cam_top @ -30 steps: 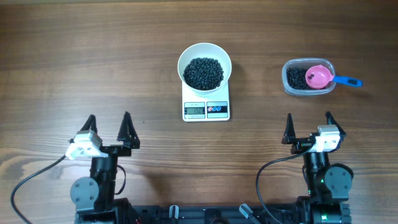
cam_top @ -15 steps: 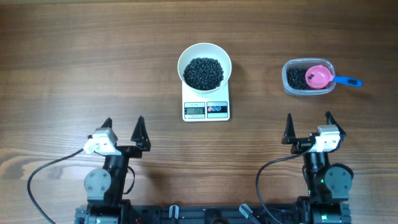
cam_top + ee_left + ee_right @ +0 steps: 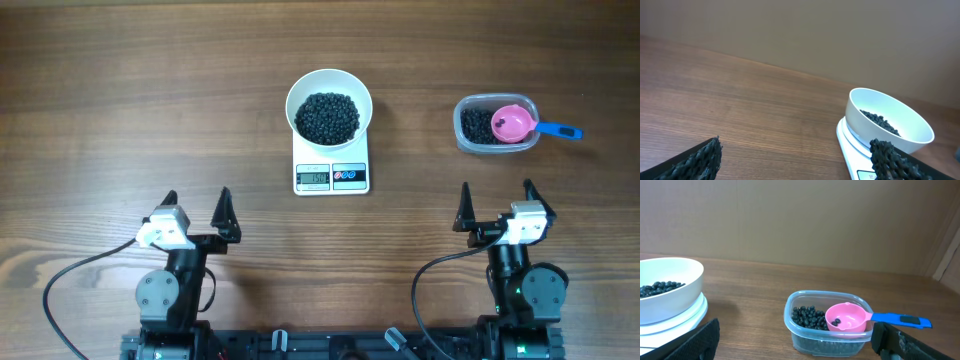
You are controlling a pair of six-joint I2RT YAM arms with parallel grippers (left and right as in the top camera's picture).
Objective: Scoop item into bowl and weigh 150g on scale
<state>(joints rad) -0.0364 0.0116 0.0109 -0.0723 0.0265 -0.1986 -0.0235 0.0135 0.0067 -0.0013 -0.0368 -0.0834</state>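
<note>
Desk: left gripper & right gripper both wide open, empty, parked well short of the scale; risk imo = any reach nudging the white bowl sat on it & skewing the readout, or another load from the clear tub via pink scoop pushing the black beads heaped in the bowl past target.

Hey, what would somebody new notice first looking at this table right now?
The white bowl heaped with black beads, sitting on the small white scale mid-table, draws the eye first. To its right is a clear tub holding more beads, with a pink scoop with a blue handle lying in it. The left gripper and right gripper stand open and empty at the near edge.
</note>
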